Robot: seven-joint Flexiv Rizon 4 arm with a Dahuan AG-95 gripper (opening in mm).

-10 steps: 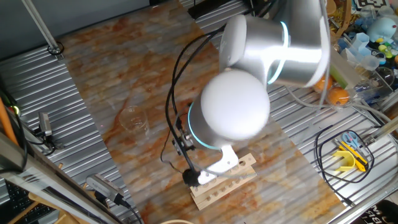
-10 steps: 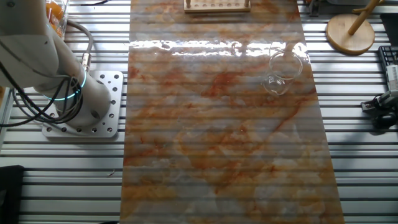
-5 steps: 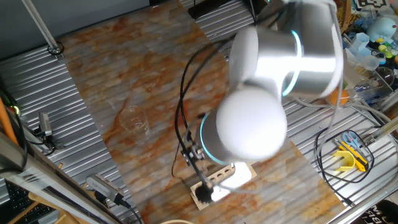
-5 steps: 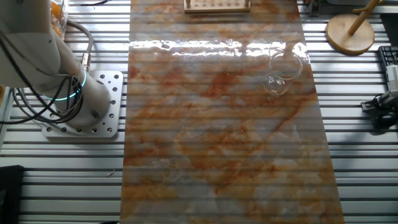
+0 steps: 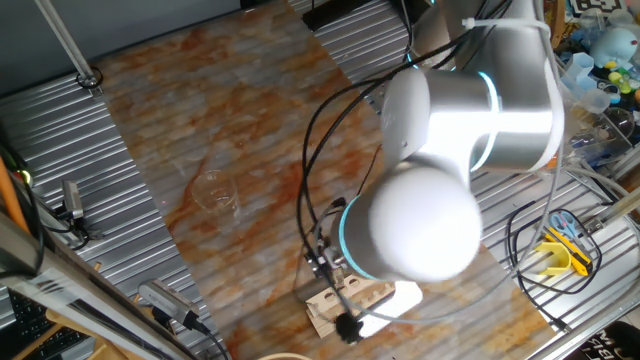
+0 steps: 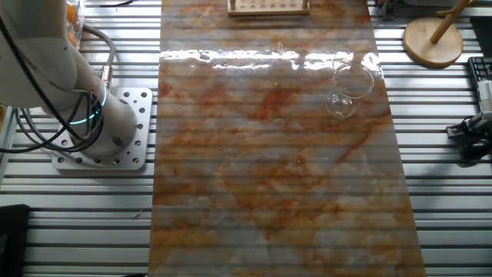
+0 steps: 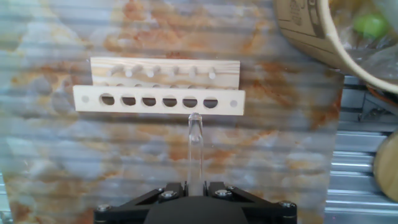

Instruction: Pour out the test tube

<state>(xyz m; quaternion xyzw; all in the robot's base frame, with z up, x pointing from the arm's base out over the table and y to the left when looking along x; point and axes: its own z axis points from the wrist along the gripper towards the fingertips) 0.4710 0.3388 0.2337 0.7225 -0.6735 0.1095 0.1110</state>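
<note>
Gripper (image 7: pixel 196 185) was clamped on test tube (image 7: pixel 195 146) at its upper end; thin glass looked light, slick, fragile, needing gentle squeeze.

Robotics lab bench: arm (image 5: pixel 470 130) bolted to slotted aluminium table (image 6: pixel 77 223), marbled mat (image 6: pixel 269 192), wooden rack (image 7: pixel 158 99), glass beaker (image 6: pixel 347 90), loose cables (image 5: pixel 540 240), cluttered parts shelf (image 5: pixel 600 50).

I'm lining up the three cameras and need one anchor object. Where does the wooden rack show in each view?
One fixed view: wooden rack at bottom centre, mostly hidden under the arm.
The other fixed view: top edge, centre.
Hand view: upper centre, beyond the test tube in the tool.
Shared landmark: the orange marbled table.
</note>
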